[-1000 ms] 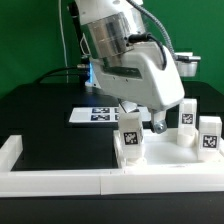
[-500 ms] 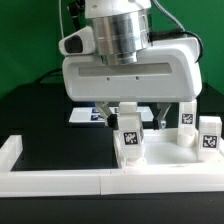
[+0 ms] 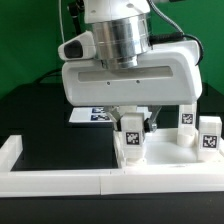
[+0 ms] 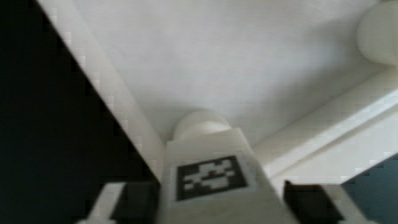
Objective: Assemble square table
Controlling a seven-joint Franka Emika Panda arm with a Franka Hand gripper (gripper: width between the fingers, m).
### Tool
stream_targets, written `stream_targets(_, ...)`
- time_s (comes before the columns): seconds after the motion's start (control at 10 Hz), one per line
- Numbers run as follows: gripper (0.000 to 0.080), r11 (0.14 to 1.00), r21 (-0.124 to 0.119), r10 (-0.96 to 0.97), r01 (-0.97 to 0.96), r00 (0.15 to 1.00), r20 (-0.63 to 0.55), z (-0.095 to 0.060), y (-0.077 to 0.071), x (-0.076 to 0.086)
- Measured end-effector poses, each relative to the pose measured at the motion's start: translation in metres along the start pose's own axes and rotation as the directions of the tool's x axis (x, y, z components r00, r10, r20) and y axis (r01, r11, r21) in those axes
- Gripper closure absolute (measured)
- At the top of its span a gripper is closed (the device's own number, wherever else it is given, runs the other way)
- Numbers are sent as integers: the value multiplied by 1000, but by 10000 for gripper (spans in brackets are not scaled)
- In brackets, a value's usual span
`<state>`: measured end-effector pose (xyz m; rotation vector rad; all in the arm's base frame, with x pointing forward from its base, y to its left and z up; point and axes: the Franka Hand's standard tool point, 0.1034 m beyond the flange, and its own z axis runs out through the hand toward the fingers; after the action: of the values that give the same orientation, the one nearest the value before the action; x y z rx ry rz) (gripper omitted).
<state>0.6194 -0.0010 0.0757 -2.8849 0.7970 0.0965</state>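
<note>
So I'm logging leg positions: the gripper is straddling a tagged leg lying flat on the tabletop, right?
Not lying flat. The exterior view shows the leg standing upright on the square table top, with the gripper straddling it, one finger either side.

Bright even light, soft shadows, blurry low-resolution wrist view
</note>
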Motion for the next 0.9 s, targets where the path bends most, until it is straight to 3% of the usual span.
stream_targets(0.1, 511, 999, 1, 40, -40, 999, 1, 0, 0, 0)
stream_targets(0.5, 511, 947, 22, 320, -321, 947, 17, 1, -5, -2)
stream_targets(0.7, 509, 727, 95, 675, -680, 733, 78, 3, -7, 0)
stream_targets(0.8, 509, 596, 105, 785, -796, 605, 132, 4, -12, -2)
stream_targets(0.9, 509, 503, 96, 846, -859, 512, 148, 5, -18, -3)
